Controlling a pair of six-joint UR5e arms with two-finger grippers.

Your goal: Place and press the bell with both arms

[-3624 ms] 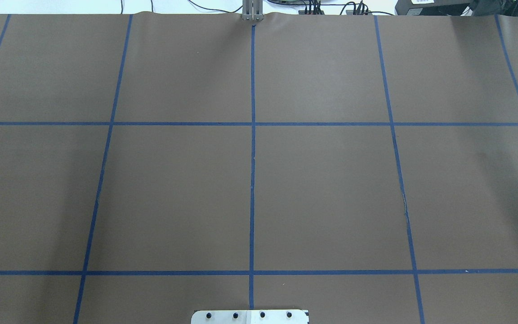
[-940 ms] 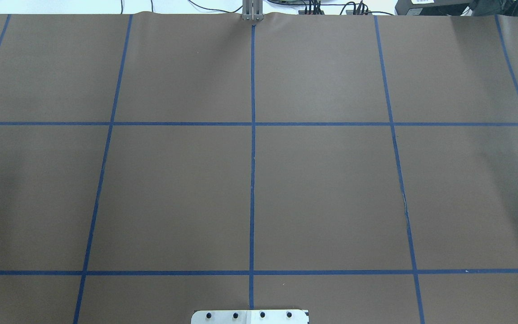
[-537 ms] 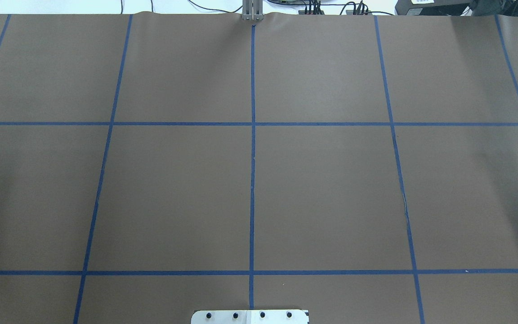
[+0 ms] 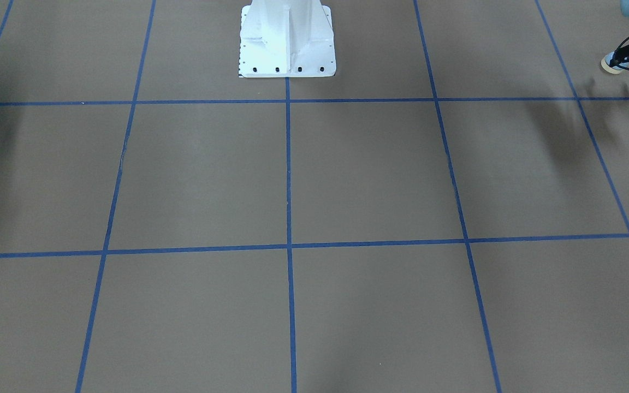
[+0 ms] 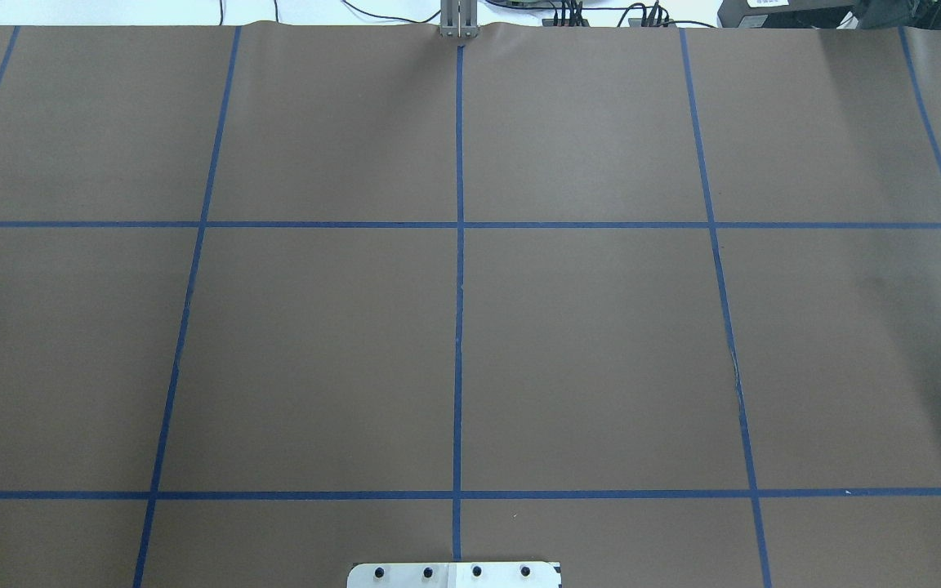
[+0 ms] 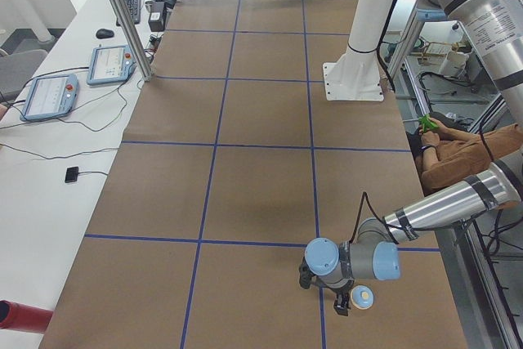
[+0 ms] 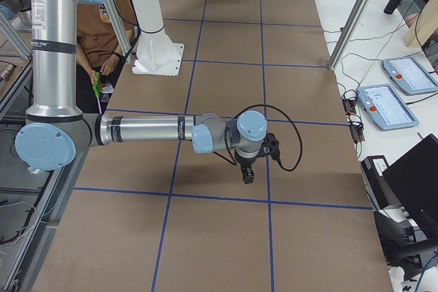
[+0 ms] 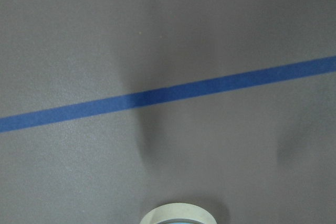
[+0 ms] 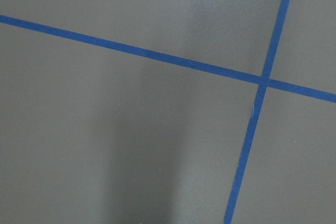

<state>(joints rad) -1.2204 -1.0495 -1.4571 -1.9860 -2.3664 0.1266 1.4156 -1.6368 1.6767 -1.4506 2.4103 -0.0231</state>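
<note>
The bell (image 6: 362,296), light blue with a cream base, is at the tips of my left gripper (image 6: 343,306), near the table's left end on the robot's side. In the front-facing view the bell (image 4: 611,63) and left gripper (image 4: 623,56) sit at the top right edge, above their shadows; the gripper is open, not holding the bell. The bell's cream rim (image 8: 178,214) shows at the bottom of the left wrist view. My right gripper (image 7: 247,174) points down over the table's right part; I cannot tell if it is open.
The brown table (image 5: 601,343) carries a blue tape grid. The white pedestal (image 4: 286,38) stands at the robot's edge. A seated person (image 6: 458,157) is behind the robot. Control tablets (image 7: 387,104) and cables lie on the white side table.
No arm or bell shows in the overhead view. Only the faint shadows at its left and right edges have shifted.
</note>
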